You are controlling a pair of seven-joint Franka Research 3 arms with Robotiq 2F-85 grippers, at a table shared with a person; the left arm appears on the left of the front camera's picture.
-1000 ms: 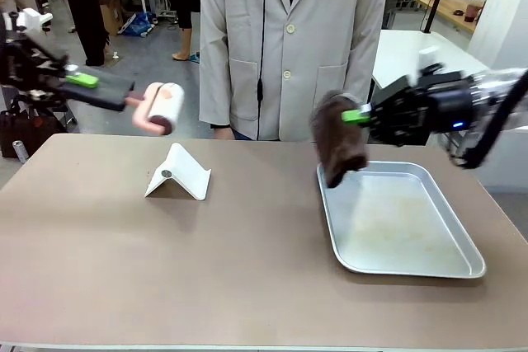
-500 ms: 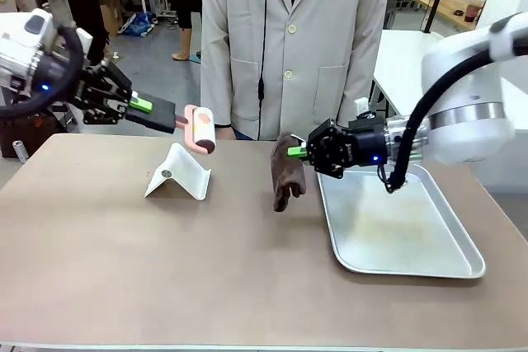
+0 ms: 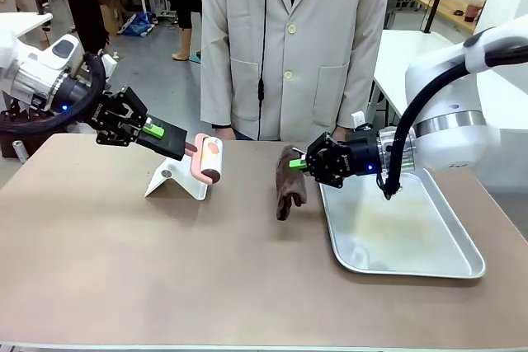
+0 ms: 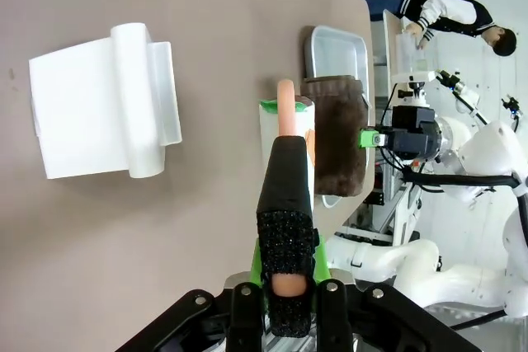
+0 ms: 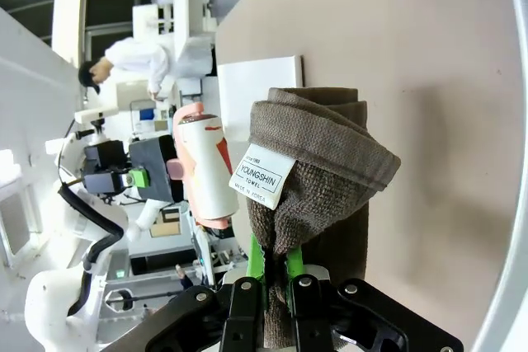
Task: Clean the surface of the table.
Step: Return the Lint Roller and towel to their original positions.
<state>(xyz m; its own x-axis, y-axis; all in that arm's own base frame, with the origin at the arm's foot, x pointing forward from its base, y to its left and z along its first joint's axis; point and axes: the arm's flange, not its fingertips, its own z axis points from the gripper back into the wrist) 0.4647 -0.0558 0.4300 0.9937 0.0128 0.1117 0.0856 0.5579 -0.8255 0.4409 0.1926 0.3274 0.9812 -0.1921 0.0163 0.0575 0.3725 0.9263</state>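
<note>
Front view: left gripper pinching a lint roller, right gripper pinching a brown towel, both above the table; the roller could clip the white stand.

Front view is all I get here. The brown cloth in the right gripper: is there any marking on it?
Observer: Yes. The right wrist view shows a white sewn tag on the brown towel, printed YOUNGSHIN TOWEL.
Operator: How does the right gripper hold it?
Observer: The right gripper is shut on a bunched fold of the towel, between the green pads.
Operator: And the roller on the left?
Observer: The left gripper is shut on the lint roller, on its black handle, with the pink stem running through that handle.
</note>
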